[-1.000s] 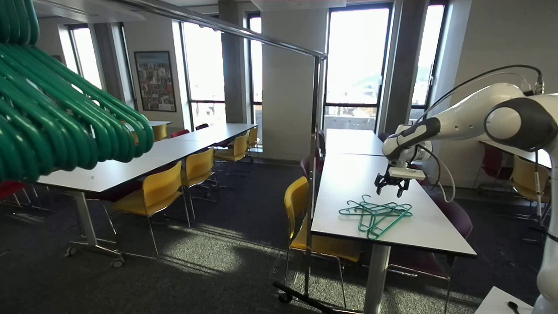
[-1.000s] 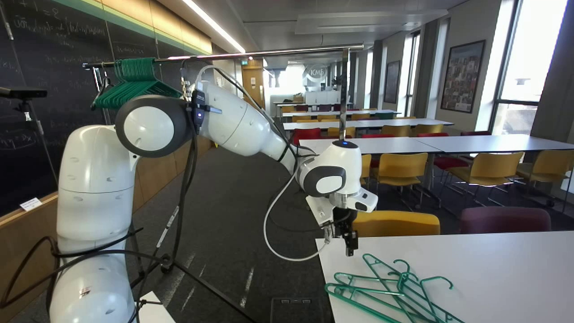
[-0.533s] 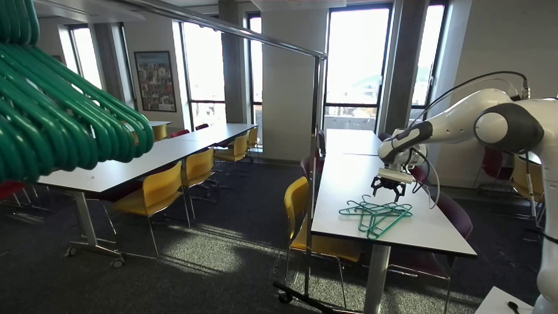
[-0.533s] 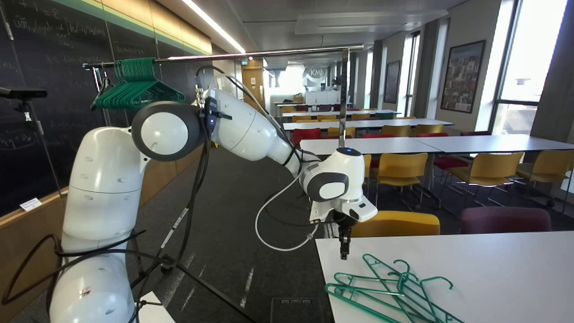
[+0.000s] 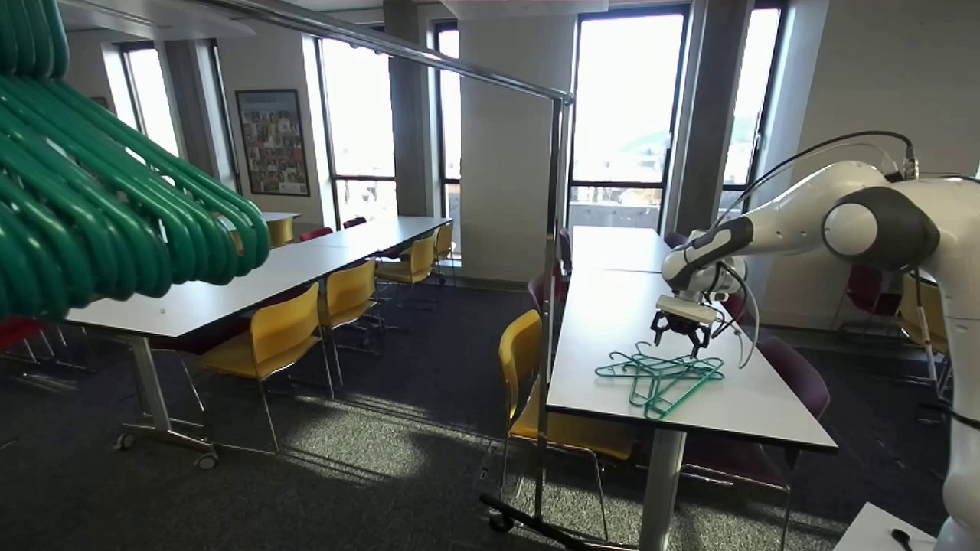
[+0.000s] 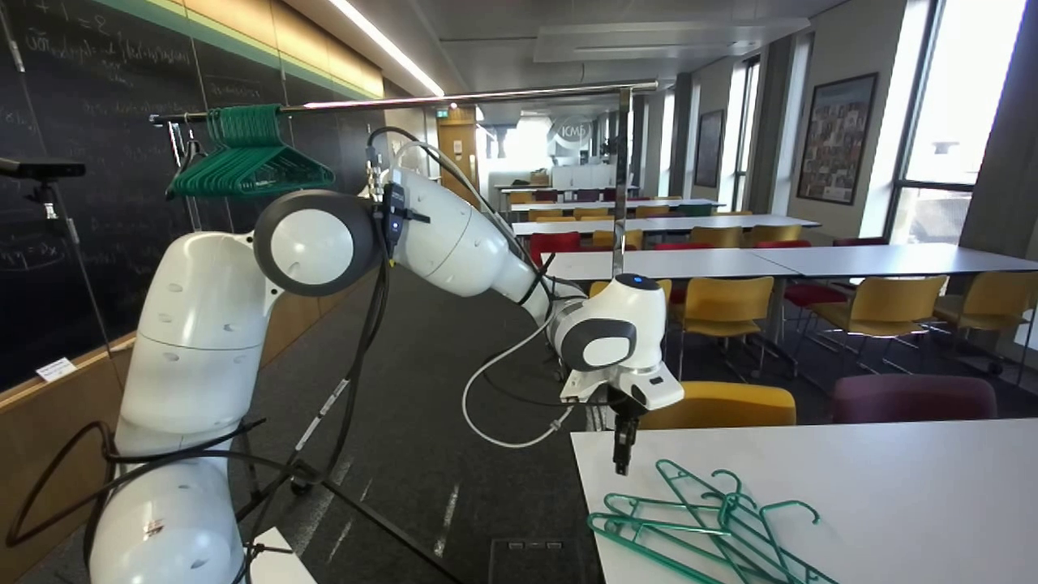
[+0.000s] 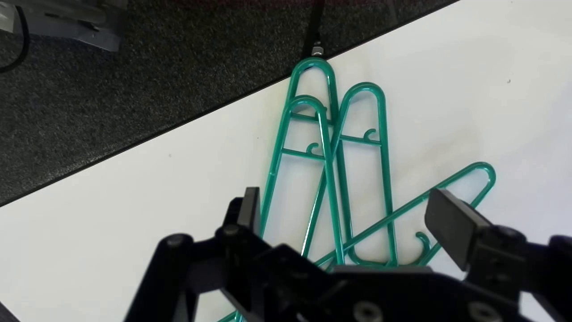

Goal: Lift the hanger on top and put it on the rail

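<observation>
Lowered slightly since the earlier frame, the end effector (image 5: 675, 347) is held empty above the desk (image 6: 916, 478), jaws spread, presumably so that the seemingly topmost hanger (image 7: 333, 188), piled there, can be straddled.

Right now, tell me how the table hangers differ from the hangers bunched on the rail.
The table hangers lie crossed on the table, pointing different ways; the bunched hangers hang from the rail, lined up alike. The table hangers are few; the bunched hangers are many. Both sets are green.
</observation>
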Controlling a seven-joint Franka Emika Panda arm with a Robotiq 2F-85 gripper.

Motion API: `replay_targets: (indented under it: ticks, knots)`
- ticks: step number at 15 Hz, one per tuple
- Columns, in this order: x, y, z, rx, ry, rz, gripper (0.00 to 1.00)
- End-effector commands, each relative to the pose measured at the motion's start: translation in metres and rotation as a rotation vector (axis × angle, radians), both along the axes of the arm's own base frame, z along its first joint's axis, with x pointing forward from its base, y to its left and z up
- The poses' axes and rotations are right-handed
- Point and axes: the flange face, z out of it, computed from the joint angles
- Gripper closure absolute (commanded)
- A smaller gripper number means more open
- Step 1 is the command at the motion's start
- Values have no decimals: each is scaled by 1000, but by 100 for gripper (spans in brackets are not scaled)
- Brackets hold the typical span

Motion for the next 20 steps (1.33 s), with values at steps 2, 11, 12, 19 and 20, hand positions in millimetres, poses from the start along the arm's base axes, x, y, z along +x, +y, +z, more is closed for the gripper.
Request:
replay_targets:
  ticks: [2,11,12,19,20]
  knots:
    - [0,0,0,0,1,0,0]
    - [8,-32,-64,-22,112,-135,0]
    - [11,-39,-75,-29,112,-169,0]
    - [37,-76,-121,-70,120,-317,0]
    - [41,-81,-128,-76,116,-331,0]
